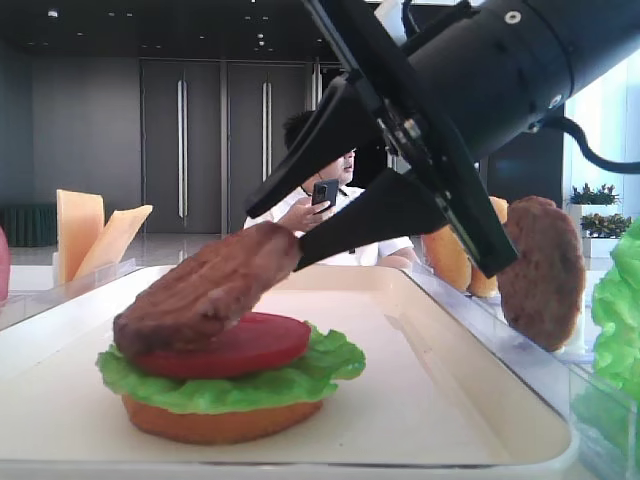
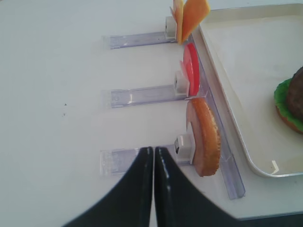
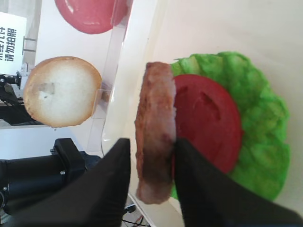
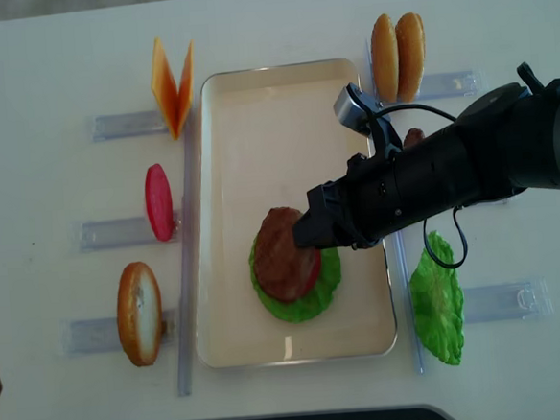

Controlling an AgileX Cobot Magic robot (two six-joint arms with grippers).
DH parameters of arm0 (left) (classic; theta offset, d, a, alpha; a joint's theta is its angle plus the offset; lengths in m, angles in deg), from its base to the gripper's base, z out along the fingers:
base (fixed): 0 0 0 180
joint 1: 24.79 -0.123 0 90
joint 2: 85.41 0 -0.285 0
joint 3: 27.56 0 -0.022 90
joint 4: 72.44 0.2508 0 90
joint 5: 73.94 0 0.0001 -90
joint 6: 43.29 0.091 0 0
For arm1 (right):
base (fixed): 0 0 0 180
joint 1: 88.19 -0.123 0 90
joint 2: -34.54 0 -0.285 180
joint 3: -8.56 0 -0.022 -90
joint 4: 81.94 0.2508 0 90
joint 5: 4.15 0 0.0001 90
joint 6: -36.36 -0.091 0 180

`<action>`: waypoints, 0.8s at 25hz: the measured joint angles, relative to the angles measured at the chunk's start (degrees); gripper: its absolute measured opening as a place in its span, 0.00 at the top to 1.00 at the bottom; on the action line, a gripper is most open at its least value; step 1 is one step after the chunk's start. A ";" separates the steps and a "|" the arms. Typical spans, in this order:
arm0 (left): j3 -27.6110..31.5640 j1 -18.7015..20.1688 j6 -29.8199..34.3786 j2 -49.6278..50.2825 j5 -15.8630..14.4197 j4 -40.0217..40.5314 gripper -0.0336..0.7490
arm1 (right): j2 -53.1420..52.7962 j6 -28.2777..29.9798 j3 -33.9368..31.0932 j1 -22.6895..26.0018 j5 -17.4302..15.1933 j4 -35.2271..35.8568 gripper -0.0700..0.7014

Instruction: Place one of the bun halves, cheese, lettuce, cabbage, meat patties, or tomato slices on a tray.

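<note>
The right gripper (image 1: 300, 228) pinches one edge of a meat patty (image 1: 205, 288), tilted with its low end resting on the tomato slice (image 1: 240, 345) atop lettuce (image 1: 330, 362) and bun on the tray (image 1: 440, 400). Released unevenly, the patty might slide off. The left gripper's (image 2: 153, 153) fingers are together, empty.

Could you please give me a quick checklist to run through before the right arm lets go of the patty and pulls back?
1. Meat patty over the stack: ok, its low end rests on the tomato slice.
2. Patty lying flat: not ok, tilted, upper end between the right gripper fingers.
3. Jaws released: cannot tell, fingers flank the patty closely.
4. Stack on the tray: ok, lettuce over bun half.
5. Left gripper clear: ok, shut, outside the tray.
</note>
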 joint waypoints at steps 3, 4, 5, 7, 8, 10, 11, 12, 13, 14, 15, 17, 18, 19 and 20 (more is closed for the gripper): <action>0.00 0.00 0.00 0.00 0.00 0.00 0.97 | 0.00 -0.13 0.00 0.00 0.36 -0.37 0.45; 0.00 0.00 0.00 0.00 0.00 0.00 0.97 | 0.00 -0.39 0.00 0.00 0.36 -0.51 0.43; 0.00 0.00 0.00 0.00 0.00 0.00 0.97 | 0.00 -0.46 0.00 0.00 0.36 -0.62 0.39; 0.00 0.00 0.00 0.00 0.00 0.00 0.97 | 0.00 -0.63 0.00 0.00 0.36 -0.82 0.33; 0.00 0.00 0.00 0.00 0.00 0.00 0.97 | 0.00 -0.63 0.00 0.00 0.36 -1.03 0.30; 0.00 0.00 0.00 0.00 0.00 0.00 0.97 | 0.00 -0.82 0.00 0.00 0.19 -1.62 0.23; 0.00 0.00 0.00 0.00 0.00 0.00 0.97 | 0.00 -1.20 0.00 0.00 0.12 -2.26 0.20; 0.00 0.00 0.00 0.00 0.00 0.00 0.97 | -0.13 -1.61 0.00 0.00 0.12 -2.80 0.19; 0.00 0.00 0.00 0.00 0.00 0.00 0.97 | -0.38 -2.07 0.00 0.00 0.12 -3.67 0.17; 0.00 0.00 0.00 0.00 0.00 0.00 0.97 | -0.81 -2.54 0.00 0.00 0.24 -4.37 0.17; 0.00 0.00 0.00 0.00 0.00 0.00 0.97 | -1.63 -3.23 0.00 0.00 0.60 -5.39 0.16; 0.00 0.00 0.00 0.00 0.00 0.00 0.97 | -3.23 -4.66 0.00 0.00 1.34 -7.58 0.16; 0.00 0.00 0.00 0.00 0.00 0.00 0.97 | -4.15 -5.43 0.00 0.00 1.68 -8.70 0.16; 0.00 0.00 0.00 0.00 0.00 0.00 0.97 | -5.11 -6.41 0.00 0.00 1.92 -9.99 0.16; 0.00 0.00 0.00 0.00 0.00 0.00 0.97 | -5.94 -7.18 0.00 0.00 2.09 -11.06 0.16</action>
